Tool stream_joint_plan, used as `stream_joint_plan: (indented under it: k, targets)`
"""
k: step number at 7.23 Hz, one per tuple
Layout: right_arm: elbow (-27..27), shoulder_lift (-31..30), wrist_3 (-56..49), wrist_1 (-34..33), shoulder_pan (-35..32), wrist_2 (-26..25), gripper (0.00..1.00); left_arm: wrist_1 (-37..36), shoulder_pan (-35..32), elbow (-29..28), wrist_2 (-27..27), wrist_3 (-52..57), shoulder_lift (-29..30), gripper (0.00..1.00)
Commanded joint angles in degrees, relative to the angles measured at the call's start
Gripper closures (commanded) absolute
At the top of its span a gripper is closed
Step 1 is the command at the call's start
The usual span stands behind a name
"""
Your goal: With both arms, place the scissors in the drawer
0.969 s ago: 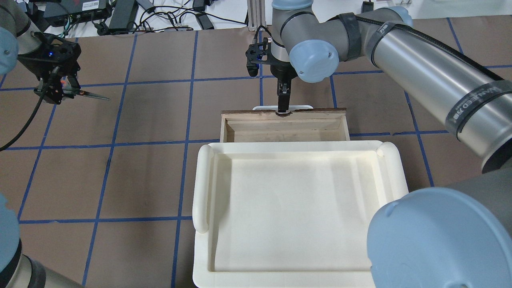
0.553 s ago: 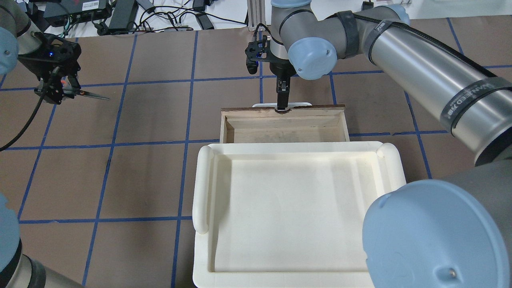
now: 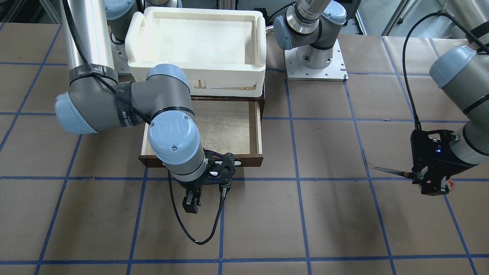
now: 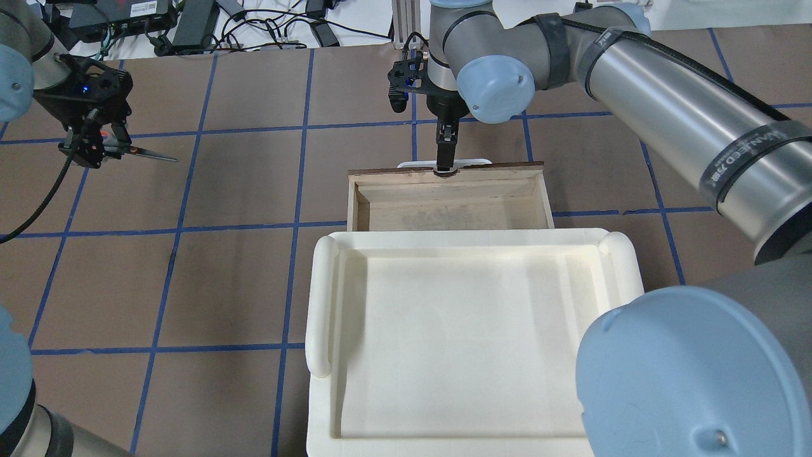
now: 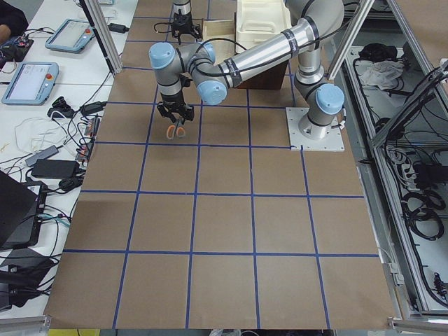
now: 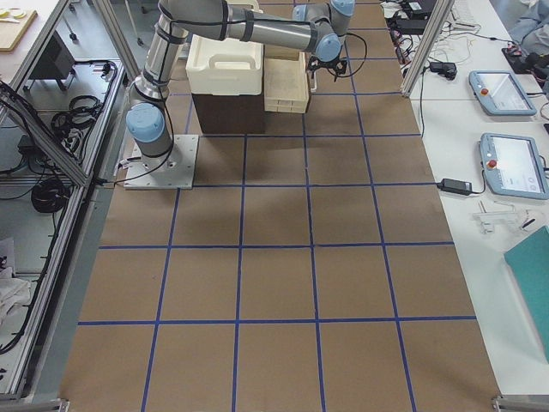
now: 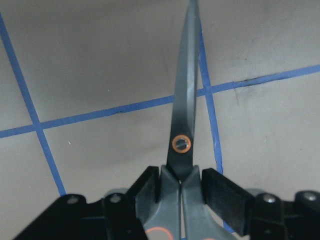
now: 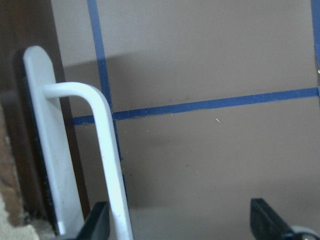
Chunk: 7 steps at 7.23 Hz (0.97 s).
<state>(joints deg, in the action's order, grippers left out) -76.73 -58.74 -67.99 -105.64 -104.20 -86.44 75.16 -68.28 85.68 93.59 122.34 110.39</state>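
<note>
My left gripper (image 4: 95,143) is shut on the scissors (image 4: 149,153) by their grey and orange handles, above the table at the far left. The dark blades point level towards the drawer. The left wrist view shows both fingers (image 7: 150,195) clamping the scissors (image 7: 182,130). The dark wooden drawer (image 4: 507,167) stands part open under the cream tray, its pale inside bare. My right gripper (image 4: 444,162) is at the white bar handle (image 8: 107,165), jaws apart, with one finger (image 8: 95,222) behind the bar.
The cream-white plastic tray (image 4: 323,298) sits on top of the cabinet over the drawer's rear part. The brown table has blue tape lines. Cables and power bricks (image 4: 190,22) lie beyond the far edge. The right arm's wrist (image 3: 174,133) hangs over the drawer's front left corner.
The drawer's front has slid a little farther out, away from the robot, together with my right gripper. My left gripper holds the scissors almost still.
</note>
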Motion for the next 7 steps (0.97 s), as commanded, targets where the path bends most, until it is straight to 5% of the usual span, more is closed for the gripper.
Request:
stream_joint_plan:
  k: [1, 4, 7]
  targets:
    - [0.00, -2.76, 2.60, 3.32, 0.14, 0.39, 0.00, -0.01, -0.01, 0.01, -0.07, 0.00, 0.00, 1.00]
    - [0.00, -8.20, 18.64, 6.74, 1.19, 0.39, 0.00, -0.01, -0.09, 0.01, -1.55, -0.08, 0.00, 1.00]
    - [-1.57, -20.40, 33.37, 16.47, 9.26, 0.83, 0.00, -0.19, -3.69, -0.17, -0.34, -0.61, -0.61, 1.00]
